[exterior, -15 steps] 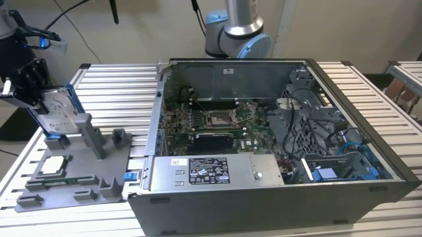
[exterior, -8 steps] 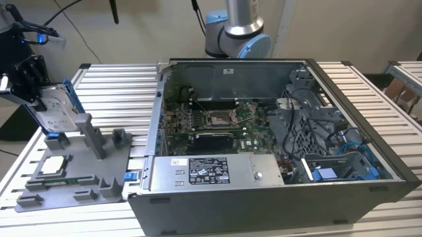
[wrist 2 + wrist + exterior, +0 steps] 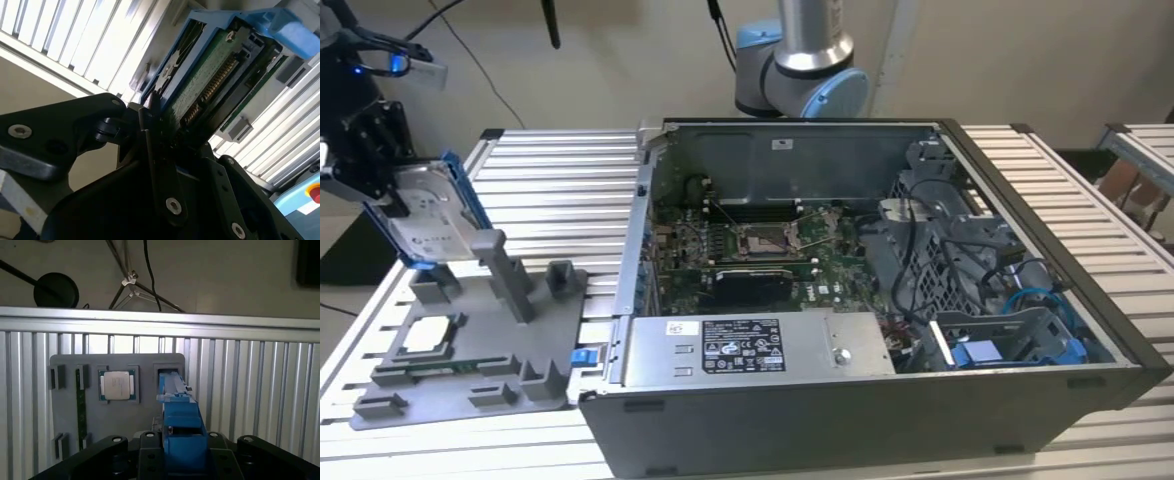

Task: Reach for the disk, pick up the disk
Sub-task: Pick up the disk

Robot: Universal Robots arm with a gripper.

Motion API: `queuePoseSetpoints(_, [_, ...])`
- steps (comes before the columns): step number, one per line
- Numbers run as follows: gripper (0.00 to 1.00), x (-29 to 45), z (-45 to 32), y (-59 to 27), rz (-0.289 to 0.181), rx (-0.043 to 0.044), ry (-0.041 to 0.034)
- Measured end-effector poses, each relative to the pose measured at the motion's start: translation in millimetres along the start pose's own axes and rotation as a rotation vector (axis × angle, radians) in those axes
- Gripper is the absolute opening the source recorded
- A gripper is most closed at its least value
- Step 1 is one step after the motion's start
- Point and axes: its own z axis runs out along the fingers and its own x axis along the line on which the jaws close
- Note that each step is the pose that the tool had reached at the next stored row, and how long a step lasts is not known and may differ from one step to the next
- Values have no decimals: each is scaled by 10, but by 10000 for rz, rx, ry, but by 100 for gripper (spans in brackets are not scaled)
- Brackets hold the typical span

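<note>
Pick-up step, grasp made. The gripper [image 3: 390, 190] has its fingers [image 3: 150, 145] clamped on the disk [image 3: 434, 222], blue frame [image 3: 182, 425] between them and circuit side [image 3: 210, 75] exposed in the second wrist view. The disk hangs tilted, directly below the fingers and above the grey fixture tray [image 3: 467, 375]. Its lower corner appears close to a tray post [image 3: 435, 283]; contact cannot be judged. The processor chip [image 3: 117, 385] rests in the tray, beside the fingers' line. Lifting clear would likely call for a firm hold and a path free of the posts.
</note>
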Motion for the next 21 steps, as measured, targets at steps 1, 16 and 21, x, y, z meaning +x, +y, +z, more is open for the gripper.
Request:
queuePoseSetpoints(1, [0,0,-16,0,0,-1,0])
queuePoseSetpoints(16, [0,-7,-257,1,0,0,0])
queuePoseSetpoints(21, [0,-9,-319,1,0,1,-1])
